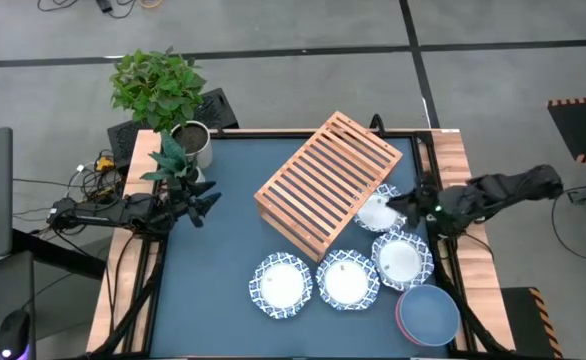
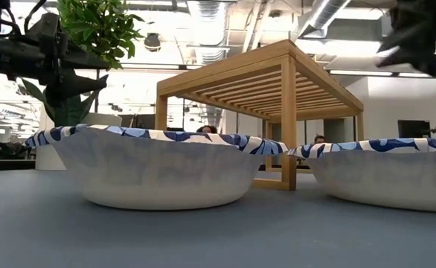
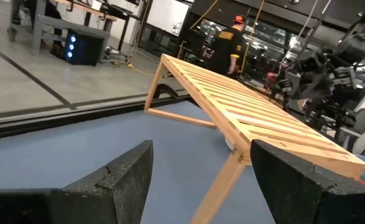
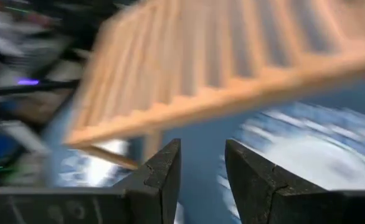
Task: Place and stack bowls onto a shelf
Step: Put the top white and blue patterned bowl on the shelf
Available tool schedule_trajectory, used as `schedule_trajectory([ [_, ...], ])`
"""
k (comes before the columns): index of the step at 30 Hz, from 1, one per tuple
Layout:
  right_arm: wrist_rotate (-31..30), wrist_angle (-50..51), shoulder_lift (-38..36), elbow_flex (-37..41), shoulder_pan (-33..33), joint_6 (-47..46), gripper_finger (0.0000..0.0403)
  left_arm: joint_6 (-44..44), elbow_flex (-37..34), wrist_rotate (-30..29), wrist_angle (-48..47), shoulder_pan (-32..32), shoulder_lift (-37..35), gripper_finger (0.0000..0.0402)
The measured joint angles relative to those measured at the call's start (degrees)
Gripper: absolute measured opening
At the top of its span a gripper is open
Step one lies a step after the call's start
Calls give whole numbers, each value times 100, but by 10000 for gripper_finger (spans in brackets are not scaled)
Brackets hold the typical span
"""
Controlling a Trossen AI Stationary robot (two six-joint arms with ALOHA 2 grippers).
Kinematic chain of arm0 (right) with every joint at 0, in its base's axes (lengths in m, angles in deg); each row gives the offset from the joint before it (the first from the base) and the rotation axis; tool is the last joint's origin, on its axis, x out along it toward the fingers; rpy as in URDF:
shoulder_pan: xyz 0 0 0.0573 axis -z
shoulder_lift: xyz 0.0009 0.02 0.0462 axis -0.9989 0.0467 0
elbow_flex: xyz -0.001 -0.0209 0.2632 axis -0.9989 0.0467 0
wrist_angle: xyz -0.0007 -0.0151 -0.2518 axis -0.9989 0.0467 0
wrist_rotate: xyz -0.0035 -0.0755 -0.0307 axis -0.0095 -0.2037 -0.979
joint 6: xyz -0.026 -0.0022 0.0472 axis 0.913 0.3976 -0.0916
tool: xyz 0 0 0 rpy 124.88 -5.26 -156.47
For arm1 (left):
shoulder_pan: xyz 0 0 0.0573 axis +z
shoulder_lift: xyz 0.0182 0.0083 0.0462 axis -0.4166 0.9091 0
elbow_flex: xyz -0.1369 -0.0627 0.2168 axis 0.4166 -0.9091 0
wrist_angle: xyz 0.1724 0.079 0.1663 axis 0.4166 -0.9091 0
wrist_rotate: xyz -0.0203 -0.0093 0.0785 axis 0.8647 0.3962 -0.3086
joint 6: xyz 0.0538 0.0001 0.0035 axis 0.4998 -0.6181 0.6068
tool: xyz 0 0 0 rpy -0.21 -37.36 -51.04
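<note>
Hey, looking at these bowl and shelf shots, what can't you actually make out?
- The bowl beside the shelf: the right pincer and the shelf edge cover part of it in the high view.
- The stack of plain bowls: only the blue top one shows fully; how many lie under it is hidden.
- Right wrist view: motion blur smears the patterned bowl.
- Low view: two near bowls block the others.

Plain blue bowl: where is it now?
In the high view the plain blue bowl sits at the table's near-right corner, beside a patterned bowl, atop a pink-red bowl.
</note>
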State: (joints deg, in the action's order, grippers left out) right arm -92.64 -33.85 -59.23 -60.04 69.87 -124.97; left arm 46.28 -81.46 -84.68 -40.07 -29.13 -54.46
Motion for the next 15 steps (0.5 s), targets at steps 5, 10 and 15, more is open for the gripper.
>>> schedule_trajectory([
  [5, -106, 2558, 366, -426, 79, -2039, 150, -114, 0, -83, -134, 0, 0, 253],
  [10, -57, 2835, 456, -417, 304, -2627, 146, -121, 0, -416, -151, 0, -1, 253],
  [15, 69, 2862, 649, -417, 694, -2648, 140, -123, 0, -633, -155, 0, -2, 253],
])
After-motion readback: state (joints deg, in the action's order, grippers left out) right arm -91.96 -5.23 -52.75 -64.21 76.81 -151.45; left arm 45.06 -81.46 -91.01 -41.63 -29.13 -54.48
